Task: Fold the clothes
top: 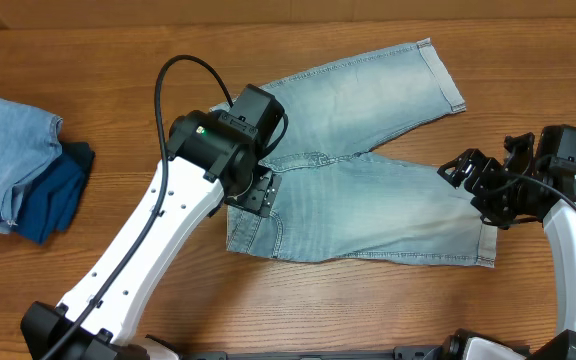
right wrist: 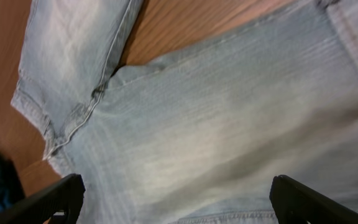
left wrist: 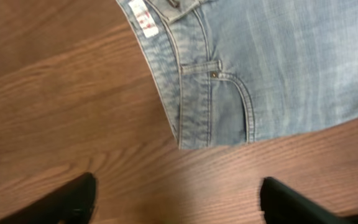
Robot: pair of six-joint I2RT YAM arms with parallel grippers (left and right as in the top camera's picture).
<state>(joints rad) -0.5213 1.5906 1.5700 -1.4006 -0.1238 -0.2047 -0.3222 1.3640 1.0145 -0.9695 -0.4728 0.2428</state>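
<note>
The pale light-blue denim shorts (top: pixel 368 190) lie spread flat on the table, waistband at the left, one leg pointing to the back right, the other to the right. My left gripper (top: pixel 256 192) is open and empty, above the waistband corner; its view shows the pocket and waistband corner (left wrist: pixel 216 99) and bare wood between the fingers (left wrist: pixel 176 199). My right gripper (top: pixel 478 185) is open and empty, hovering over the hem end of the near leg; the denim (right wrist: pixel 216 124) fills the space between its fingers (right wrist: pixel 176 202).
A folded pile at the far left holds a light-blue denim piece (top: pixel 3 155) on a dark navy garment (top: pixel 58 195). The wooden table (top: pixel 118 80) surrounds the shorts. The left arm's white links cross the front left.
</note>
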